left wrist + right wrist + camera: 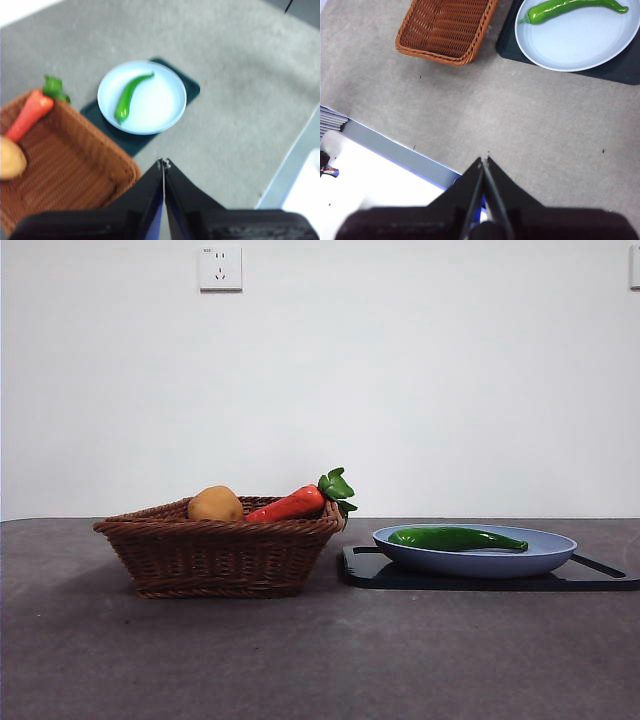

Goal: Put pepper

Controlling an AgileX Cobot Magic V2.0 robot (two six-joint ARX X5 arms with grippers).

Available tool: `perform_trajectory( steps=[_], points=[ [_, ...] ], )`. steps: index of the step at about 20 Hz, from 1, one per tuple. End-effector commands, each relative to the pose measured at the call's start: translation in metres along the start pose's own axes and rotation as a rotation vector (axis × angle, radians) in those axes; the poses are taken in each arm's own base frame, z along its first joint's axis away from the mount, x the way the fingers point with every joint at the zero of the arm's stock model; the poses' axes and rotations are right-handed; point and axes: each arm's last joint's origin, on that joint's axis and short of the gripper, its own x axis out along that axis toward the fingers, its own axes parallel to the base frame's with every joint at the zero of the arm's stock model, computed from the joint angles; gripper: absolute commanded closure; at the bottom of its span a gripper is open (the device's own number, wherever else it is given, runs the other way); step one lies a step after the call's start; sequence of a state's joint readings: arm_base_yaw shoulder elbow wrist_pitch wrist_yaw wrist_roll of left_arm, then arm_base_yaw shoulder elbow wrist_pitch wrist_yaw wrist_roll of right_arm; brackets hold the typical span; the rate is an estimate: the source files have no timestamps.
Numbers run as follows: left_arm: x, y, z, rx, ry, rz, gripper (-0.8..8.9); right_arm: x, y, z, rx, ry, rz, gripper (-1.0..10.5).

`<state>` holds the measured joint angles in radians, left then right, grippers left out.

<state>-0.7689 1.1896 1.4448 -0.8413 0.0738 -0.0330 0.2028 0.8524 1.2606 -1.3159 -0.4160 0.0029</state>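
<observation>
The green pepper (455,538) lies in a pale blue plate (545,555) at the right of the table. It also shows in the left wrist view (127,96) and in the right wrist view (570,8), lying free in the plate (155,107) (580,45). My left gripper (164,163) is shut and empty, held high above the table beside the basket. My right gripper (485,160) is shut and empty, high above the table's edge. Neither gripper shows in the front view.
A brown wicker basket (215,550) at the left holds a red-orange vegetable with a leafy green top (295,502) and a tan potato (215,504). The plate stands on a dark mat (600,578). The table's edge (400,155) runs below my right gripper.
</observation>
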Motion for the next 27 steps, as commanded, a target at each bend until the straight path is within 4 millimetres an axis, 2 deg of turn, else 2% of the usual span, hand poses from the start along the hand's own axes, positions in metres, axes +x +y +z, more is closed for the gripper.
perform_trajectory(
  steps=[1, 6, 9, 11, 13, 16, 19, 21, 24, 27],
  points=[
    [0.0, -0.002, 0.007, 0.018, -0.038, -0.015, 8.05, -0.003, 0.002, 0.003, -0.004, -0.018, -0.001, 9.4],
    [-0.001, -0.003, 0.012, 0.021, -0.092, -0.018, 8.06, -0.003, 0.002, 0.003, -0.004, -0.018, -0.001, 9.4],
    [-0.013, 0.01, 0.015, 0.093, -0.153, 0.108, 8.05, -0.003, 0.002, 0.003, -0.003, -0.017, -0.001, 9.4],
    [-0.033, 0.026, 0.02, 0.106, -0.261, 0.205, 8.05, -0.003, 0.002, 0.003, -0.003, -0.017, -0.001, 9.4],
    [-0.061, 0.042, 0.021, 0.087, -0.365, 0.311, 8.05, -0.003, 0.002, 0.003, -0.003, -0.017, -0.001, 9.4],
    [-0.105, 0.061, 0.012, 0.041, -0.484, 0.504, 8.05, -0.003, 0.002, 0.003, -0.003, -0.017, -0.001, 9.4],
    [-0.132, 0.067, -0.015, 0.019, -0.589, 0.684, 8.05, -0.003, 0.002, 0.003, -0.004, -0.017, -0.001, 9.4],
    [-0.136, 0.067, -0.042, 0.021, -0.654, 0.782, 8.05, -0.003, 0.002, 0.003, -0.003, -0.017, -0.001, 9.4],
    [-0.122, 0.069, -0.091, 0.022, -0.72, 0.895, 8.06, -0.003, 0.002, 0.003, -0.004, -0.017, -0.001, 9.4],
    [-0.094, 0.073, -0.142, 0.007, -0.72, 0.93, 8.05, -0.003, 0.002, 0.003, -0.003, -0.017, -0.001, 9.4]
  ],
)
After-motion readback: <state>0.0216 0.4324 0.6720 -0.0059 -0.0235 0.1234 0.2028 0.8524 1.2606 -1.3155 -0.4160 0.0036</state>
